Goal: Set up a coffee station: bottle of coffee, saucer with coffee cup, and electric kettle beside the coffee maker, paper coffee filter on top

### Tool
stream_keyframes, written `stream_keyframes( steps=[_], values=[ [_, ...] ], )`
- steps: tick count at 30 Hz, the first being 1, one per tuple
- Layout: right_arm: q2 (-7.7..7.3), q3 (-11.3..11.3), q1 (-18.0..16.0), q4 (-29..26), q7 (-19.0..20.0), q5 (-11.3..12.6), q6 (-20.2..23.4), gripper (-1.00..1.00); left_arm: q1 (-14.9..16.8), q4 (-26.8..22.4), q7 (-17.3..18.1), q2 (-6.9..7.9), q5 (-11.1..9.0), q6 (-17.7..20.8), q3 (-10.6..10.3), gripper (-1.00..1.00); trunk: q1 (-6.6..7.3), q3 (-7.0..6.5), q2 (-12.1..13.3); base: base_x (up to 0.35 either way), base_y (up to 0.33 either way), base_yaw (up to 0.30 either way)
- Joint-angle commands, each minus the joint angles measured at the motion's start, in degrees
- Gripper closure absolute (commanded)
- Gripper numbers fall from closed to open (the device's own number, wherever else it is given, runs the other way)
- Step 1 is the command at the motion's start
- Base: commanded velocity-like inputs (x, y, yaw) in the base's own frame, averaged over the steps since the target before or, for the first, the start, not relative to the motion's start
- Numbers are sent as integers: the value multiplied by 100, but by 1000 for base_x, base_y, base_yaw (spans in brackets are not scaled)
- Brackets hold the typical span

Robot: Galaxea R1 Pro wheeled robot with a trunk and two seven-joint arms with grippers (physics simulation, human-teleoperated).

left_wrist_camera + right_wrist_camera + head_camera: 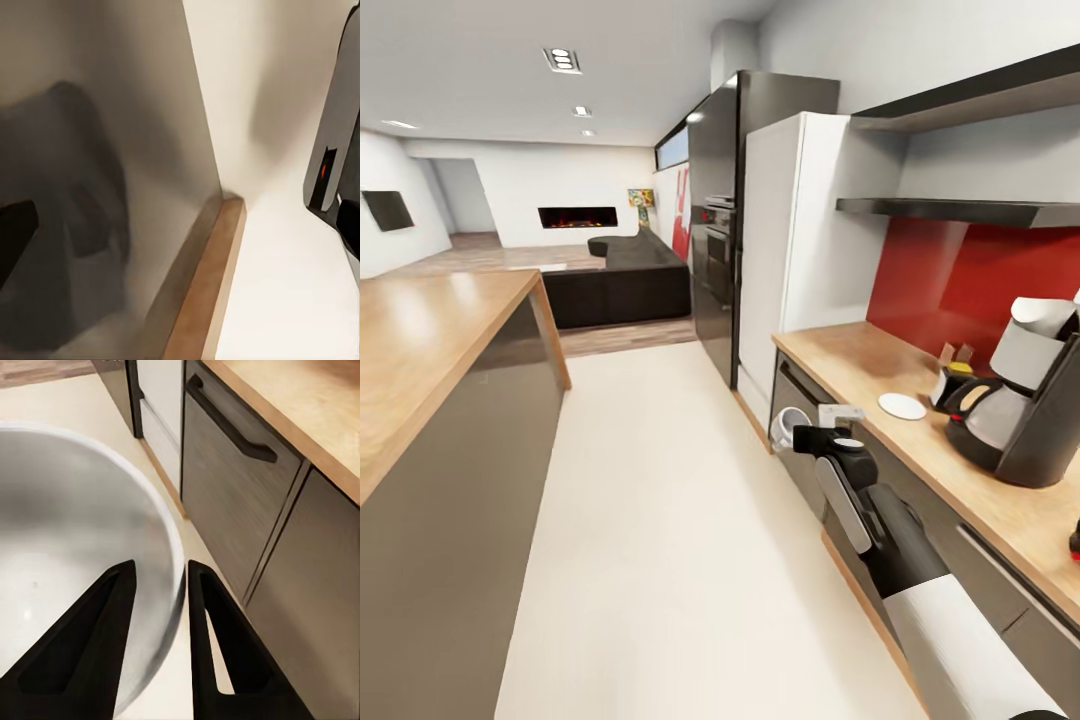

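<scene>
The kitchen countertop (860, 375) runs up the frame's right side; on it the saucer (902, 405) lies right and slightly above the right gripper (792, 428), whose fingers pinch the coffee cup's (790, 422) rim. I cannot tell the left gripper's state.

Matt wood-look kitchen countertop (880, 375); brushed grey cabinet fronts (225, 495); glossy red backsplash (980, 285); smooth white coffee cup (82, 555); matt black fingers (217, 645).
</scene>
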State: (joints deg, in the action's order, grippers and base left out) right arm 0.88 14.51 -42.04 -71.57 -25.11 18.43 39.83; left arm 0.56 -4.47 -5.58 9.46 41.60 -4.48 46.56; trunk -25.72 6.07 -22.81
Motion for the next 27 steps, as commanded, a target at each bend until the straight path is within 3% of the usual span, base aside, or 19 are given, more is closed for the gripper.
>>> stream_keyframes(
  steps=[1,27],
  values=[
    [-7,8,-6,3,-47,63,9,100,6,12,-22,2,59,-26,43,-100,-7,12,-11,338,0,42],
    [-9,43,-6,21,-47,38,14,100,6,15,-22,-5,59,-35,46,-100,-7,13,-11,340,0,3]
  ],
)
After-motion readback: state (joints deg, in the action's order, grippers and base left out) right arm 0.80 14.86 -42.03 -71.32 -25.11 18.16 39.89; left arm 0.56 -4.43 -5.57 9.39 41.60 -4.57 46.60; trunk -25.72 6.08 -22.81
